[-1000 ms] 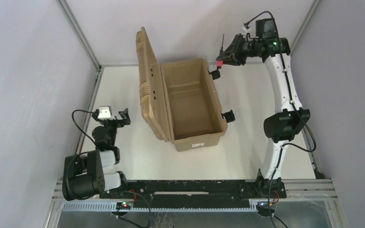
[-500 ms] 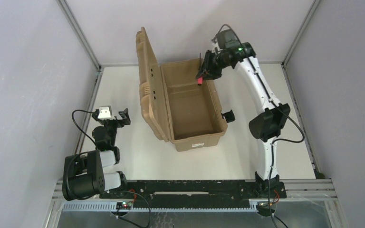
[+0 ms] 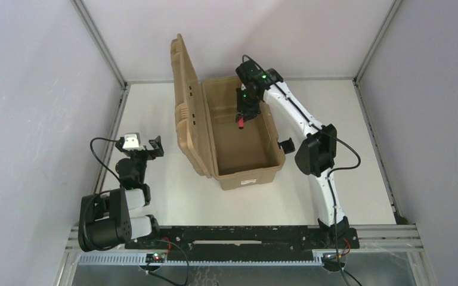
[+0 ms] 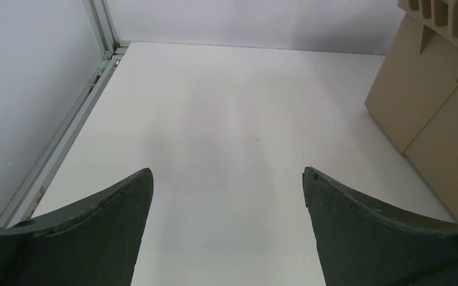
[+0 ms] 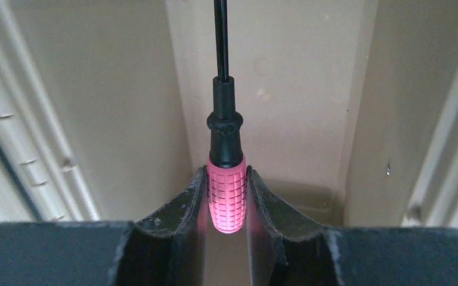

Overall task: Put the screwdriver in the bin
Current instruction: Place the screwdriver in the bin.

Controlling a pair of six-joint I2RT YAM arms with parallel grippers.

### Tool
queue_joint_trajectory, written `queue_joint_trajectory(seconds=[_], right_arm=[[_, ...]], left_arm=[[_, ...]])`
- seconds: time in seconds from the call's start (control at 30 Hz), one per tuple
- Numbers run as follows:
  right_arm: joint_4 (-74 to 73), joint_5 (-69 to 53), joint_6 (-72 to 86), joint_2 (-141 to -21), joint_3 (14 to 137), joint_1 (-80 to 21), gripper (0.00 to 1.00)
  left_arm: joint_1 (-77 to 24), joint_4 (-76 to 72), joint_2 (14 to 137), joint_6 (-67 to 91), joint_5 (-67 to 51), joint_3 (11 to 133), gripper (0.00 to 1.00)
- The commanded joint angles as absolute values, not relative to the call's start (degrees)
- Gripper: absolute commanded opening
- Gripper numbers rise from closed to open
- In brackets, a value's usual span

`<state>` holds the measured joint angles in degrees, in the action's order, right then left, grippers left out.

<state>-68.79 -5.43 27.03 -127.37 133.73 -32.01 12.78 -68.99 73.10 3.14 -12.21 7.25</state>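
Our right gripper (image 5: 226, 174) pinches the screwdriver (image 5: 226, 199) by its pink grid-patterned handle. Both fingers (image 5: 186, 205) press against the handle's sides, and the thin black shaft runs up out of the top of the wrist camera's view. We hold it inside the outline of the bin (image 3: 249, 176), over the open tan interior and toward the bin's far end. The lid (image 3: 185, 107) stands raised along the bin's left side, and a black latch (image 3: 285, 145) hangs off the bin's right wall. Well to the left of the bin, our left gripper (image 4: 227, 174) has its jaws spread wide around nothing, above the white table (image 4: 214, 107).
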Motion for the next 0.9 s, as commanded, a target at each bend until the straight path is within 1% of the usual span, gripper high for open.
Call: queue_joint_trajectory(seconds=[0.0,0.4,0.87], right_arm=[[-67.0,-1.4,25.9,-129.0,131.6,-32.8,0.16],[-63.3,-0.1,26.7,-133.6,126.7,-33.6,0.16],[-61.3,-2.0,27.5,-138.7,124.9,-33.8,0.17]], left_arm=[[12.8,-71.2,72.9,3.7,-12.3,6.3,1.00],[12.8,-71.0,72.9,3.7,-12.3,6.4,1.00],[12.9,-71.0,72.8,3.7,-12.4,6.3,1.00]])
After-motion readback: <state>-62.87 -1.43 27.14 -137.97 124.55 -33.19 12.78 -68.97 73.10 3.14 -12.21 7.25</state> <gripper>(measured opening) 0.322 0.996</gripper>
